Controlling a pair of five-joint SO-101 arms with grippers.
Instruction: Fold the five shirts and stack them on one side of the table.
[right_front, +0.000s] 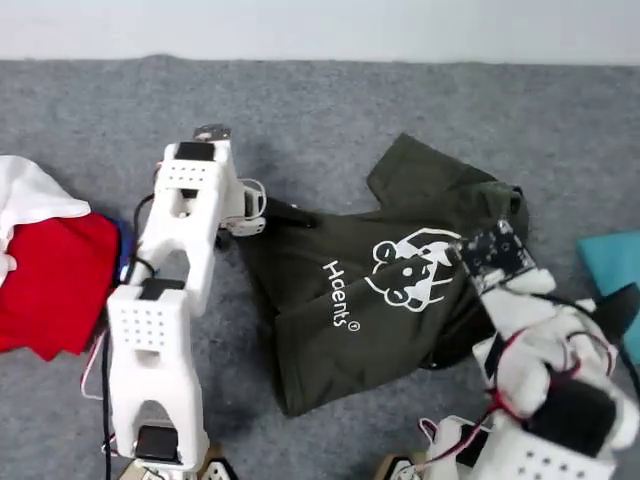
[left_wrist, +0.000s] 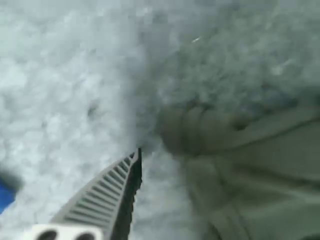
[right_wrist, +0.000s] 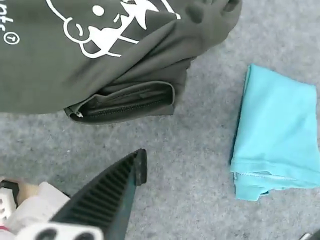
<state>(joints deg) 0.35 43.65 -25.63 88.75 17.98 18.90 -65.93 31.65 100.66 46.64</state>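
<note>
A dark green shirt (right_front: 380, 290) with a white cartoon print lies crumpled in the middle of the grey table. My left gripper (right_front: 262, 208) sits at the shirt's left edge. One ribbed finger (left_wrist: 107, 200) shows low over the carpet, beside a rolled fold of the green cloth (left_wrist: 200, 135), with nothing held. My right gripper (right_front: 480, 262) hovers over the shirt's right side. Its dark finger (right_wrist: 112, 192) is above bare carpet, between the shirt's sleeve opening (right_wrist: 125, 102) and a folded teal shirt (right_wrist: 277, 140). Both grippers look open.
A red shirt (right_front: 50, 285) with a white shirt (right_front: 30, 195) on top of it lies at the left edge. The teal shirt (right_front: 612, 262) lies at the right edge. Something blue (right_front: 124, 250) peeks out beside the left arm.
</note>
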